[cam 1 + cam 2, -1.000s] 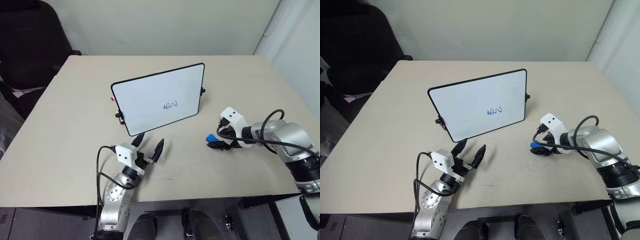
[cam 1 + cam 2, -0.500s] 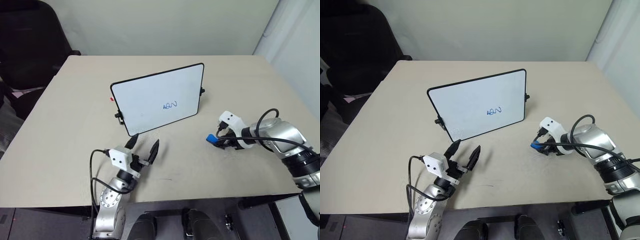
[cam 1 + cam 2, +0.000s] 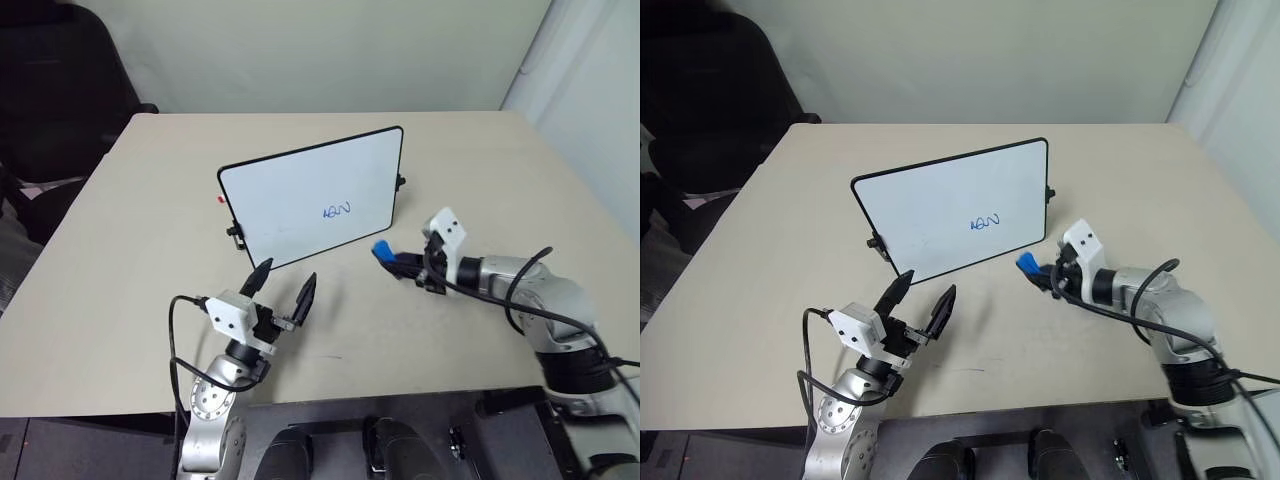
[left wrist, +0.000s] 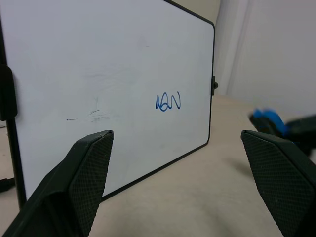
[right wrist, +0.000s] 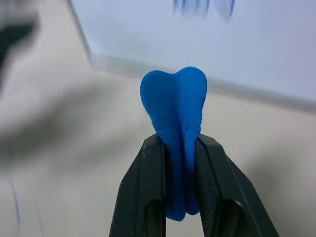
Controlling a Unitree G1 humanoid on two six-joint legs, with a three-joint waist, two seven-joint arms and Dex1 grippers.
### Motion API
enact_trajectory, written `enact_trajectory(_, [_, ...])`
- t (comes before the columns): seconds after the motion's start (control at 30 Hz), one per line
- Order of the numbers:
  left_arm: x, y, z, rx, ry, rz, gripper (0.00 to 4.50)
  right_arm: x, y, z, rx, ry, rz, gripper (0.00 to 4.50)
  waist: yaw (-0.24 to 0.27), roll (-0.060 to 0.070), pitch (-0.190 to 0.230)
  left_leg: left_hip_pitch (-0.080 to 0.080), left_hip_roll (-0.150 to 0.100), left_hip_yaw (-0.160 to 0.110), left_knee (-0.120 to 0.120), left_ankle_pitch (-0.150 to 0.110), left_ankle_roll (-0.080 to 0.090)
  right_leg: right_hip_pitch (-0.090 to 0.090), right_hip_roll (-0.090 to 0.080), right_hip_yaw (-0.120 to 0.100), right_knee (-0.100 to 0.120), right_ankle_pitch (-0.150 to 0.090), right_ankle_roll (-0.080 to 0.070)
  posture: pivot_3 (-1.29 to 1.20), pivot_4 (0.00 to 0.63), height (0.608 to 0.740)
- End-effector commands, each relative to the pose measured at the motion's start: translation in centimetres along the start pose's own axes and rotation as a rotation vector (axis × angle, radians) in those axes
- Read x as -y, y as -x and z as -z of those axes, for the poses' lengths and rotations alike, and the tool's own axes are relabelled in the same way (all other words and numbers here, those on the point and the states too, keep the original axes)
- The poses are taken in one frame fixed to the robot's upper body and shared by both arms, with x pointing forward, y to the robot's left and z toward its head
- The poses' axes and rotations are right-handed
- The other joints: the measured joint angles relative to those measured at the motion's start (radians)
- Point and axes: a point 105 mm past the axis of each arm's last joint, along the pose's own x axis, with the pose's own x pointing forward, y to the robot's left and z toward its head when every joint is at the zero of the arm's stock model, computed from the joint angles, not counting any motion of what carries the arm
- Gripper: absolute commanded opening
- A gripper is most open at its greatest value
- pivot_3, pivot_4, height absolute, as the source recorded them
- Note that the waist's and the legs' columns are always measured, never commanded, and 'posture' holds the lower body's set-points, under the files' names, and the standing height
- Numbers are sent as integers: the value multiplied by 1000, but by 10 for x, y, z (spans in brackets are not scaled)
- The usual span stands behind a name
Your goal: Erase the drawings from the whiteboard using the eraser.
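the left gripper point(image 3: 277, 292) is hanging spread apart at the board's point(image 3: 290, 190) seven o'clock. the scribble point(image 3: 337, 210) is sitting low right. the right gripper point(image 3: 402, 264) is pinching the eraser point(image 3: 382, 250) at five o'clock; it should be pressing flat, wiping gently so the board isn't tipping.

Glossy smooth whiteboard point(image 3: 310, 195); matt squashy eraser point(image 5: 175, 106)

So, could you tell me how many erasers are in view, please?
1: the eraser is pinched in the right gripper, above the table, just off the whiteboard's lower right corner.
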Motion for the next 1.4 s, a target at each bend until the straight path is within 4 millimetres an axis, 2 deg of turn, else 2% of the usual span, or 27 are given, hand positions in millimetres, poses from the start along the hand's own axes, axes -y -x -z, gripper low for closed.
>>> enact_trajectory(0.03, [-2, -4, -10, 37, -13, 9, 4500, 0, -8, -18, 101, -8, 67, 435, 0, 0, 0, 0, 0, 0, 0, 0, 0, 0, 0, 0, 0, 0, 0, 0, 150, 740])
enact_trajectory(0.27, [-3, -8, -8, 31, -18, 20, 4500, 8, -37, -28, 185, -91, 169, 435, 1, 0, 0, 0, 0, -1, 0, 0, 0, -1, -1, 0, -1, 3, -2, 0, 150, 740])
enact_trajectory(0.4, [-7, -9, -7, 26, -24, 13, 4500, 12, -46, -31, 207, -90, 213, 435, 1, 0, 0, -2, 0, -1, 0, -1, -1, -3, -1, 0, -1, 7, -10, 0, 150, 740])
enact_trajectory(0.57, [-9, -10, -7, 22, -27, 12, 4500, 12, -56, -28, 206, -28, 251, 435, 1, 0, 0, -5, 0, -1, 0, -2, -1, -6, -1, 0, -1, 7, -11, 0, 150, 740])
enact_trajectory(0.63, [-10, -10, -6, 19, -28, 12, 4500, 11, -63, -28, 201, -66, 251, 435, 0, 0, 0, -5, 0, -1, 0, -3, -1, -7, -1, 0, -1, 6, -11, 0, 150, 740])
enact_trajectory(0.93, [-10, -11, -4, 8, -30, 15, 4500, -7, -86, -37, 195, -54, 233, 435, -3, 0, 0, -6, 0, 0, 0, -4, -1, -10, -1, 0, -1, 8, -14, 0, 150, 740])
enact_trajectory(1.23, [-6, -10, -2, 3, -28, 18, 4500, -21, -106, -36, 145, 76, 205, 435, -19, 0, 0, -6, 2, 0, 0, -3, -2, -11, -1, -1, 0, 10, -17, 0, 150, 740])
enact_trajectory(1.4, [-4, -10, 0, -2, -29, 23, 4500, -36, -122, -38, 134, 122, 151, 435, -30, 0, 0, -5, 4, 1, 0, -3, -2, -12, 0, -1, 0, 11, -18, 0, 150, 740])
